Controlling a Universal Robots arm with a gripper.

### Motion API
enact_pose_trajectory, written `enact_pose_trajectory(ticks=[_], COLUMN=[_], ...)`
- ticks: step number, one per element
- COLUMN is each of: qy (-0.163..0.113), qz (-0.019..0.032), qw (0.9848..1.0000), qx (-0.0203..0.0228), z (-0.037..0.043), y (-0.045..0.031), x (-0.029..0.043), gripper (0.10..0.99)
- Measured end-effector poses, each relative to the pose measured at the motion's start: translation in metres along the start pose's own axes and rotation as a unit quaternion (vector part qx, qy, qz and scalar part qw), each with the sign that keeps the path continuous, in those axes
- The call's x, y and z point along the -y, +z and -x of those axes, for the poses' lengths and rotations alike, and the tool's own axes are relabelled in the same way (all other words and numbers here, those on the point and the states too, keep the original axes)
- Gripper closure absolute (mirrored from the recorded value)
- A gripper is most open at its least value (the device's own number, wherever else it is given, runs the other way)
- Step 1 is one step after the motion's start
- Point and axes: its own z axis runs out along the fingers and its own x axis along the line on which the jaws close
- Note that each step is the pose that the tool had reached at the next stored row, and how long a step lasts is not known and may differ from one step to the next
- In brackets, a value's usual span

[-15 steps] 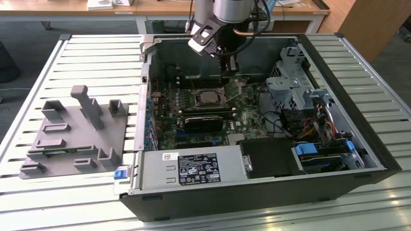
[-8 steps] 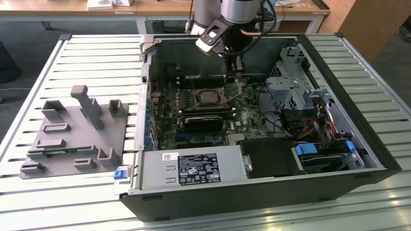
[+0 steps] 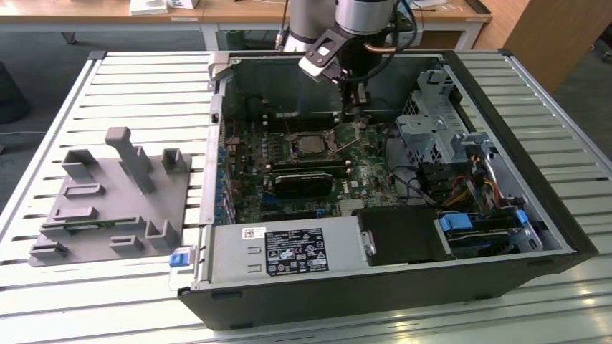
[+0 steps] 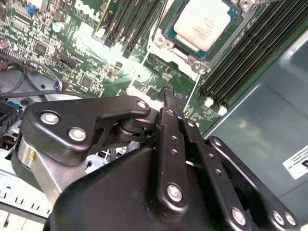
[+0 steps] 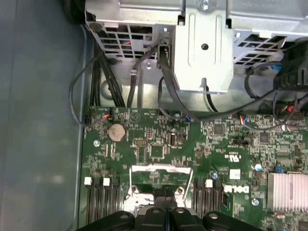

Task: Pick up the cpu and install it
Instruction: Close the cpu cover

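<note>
A: Fingers [image 4: 166,126] look pressed flat against each other in the second wrist view. They're two black bars with screw heads down their length, so the gripper [image 4: 168,94] is closed up tight.

B: Yep, same in the first wrist view, tips of the gripper [image 5: 166,195] meet over the green motherboard [image 5: 159,144]. Where's the cpu though?

A: The cpu [image 4: 204,21] is sitting in the socket [image 4: 195,61]. The second wrist view has it close up: flat square, pale matte metal top, rounded corners, darker frame around it. The tips hang near it but apart, over the board beside the socket's corner. There are long black memory slots [image 4: 250,53] on either side.

B: The exterior view gives the layout instead. The gripper [image 3: 357,107] points down into the open case [image 3: 535,215], just to the far side and the exterior view's right of the cpu [image 3: 306,145]. The case lies on a white slatted surface [image 3: 143,79], with a grey moulded jig [image 3: 105,193] at the exterior view's left and a silver power supply [image 3: 277,251] along the near edge.

A: And the first wrist view looks the other way across the board. There's a round coin battery [image 5: 116,131], a finned metal heatsink [image 5: 288,191], black cables [image 5: 168,96], and a folded sheet-steel drive cage [image 5: 204,57] full of punched holes.
</note>
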Motion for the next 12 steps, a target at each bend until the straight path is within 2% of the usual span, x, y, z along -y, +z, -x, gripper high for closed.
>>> enact_pose_trajectory(ticks=[12], qy=[0.000], qz=[-0.0005], qw=[1.0000], qx=[0.0007], z=[-0.0047], y=[0.0061], x=[-0.0166], gripper=[0.980])
